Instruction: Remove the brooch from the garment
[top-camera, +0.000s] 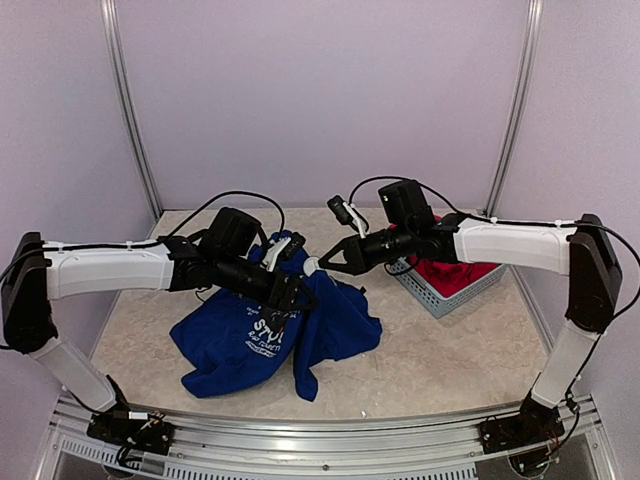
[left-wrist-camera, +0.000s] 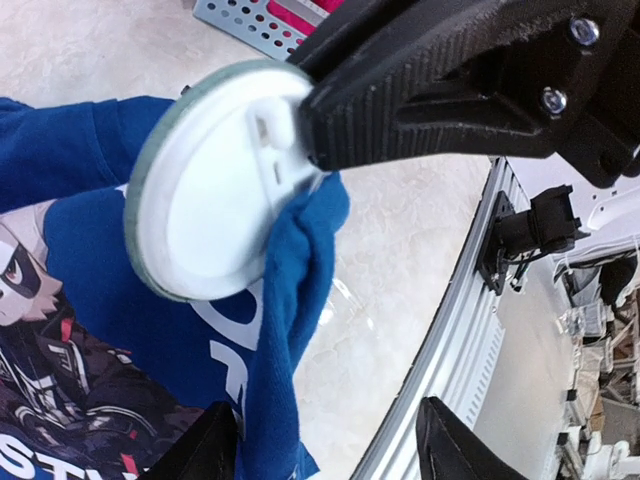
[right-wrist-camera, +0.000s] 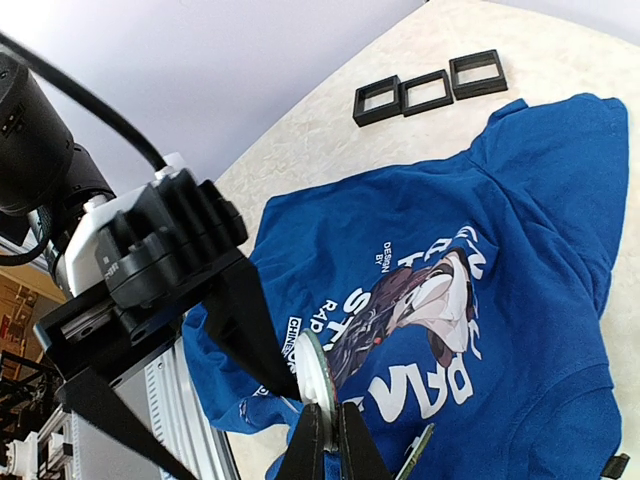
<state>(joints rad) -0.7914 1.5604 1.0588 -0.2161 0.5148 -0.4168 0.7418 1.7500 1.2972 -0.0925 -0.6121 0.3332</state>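
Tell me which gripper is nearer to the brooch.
Right. The right gripper is shut on the edge of the brooch. The left gripper stands open a little apart, beside a hanging fold of the garment.

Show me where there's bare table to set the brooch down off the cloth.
Widest bare table: front right, bordered by the blue T-shirt, the basket and the front rail. A narrower strip lies left of the shirt, by the left arm. Crowded: the centre, where the right gripper holds the brooch over the shirt beside the left gripper.
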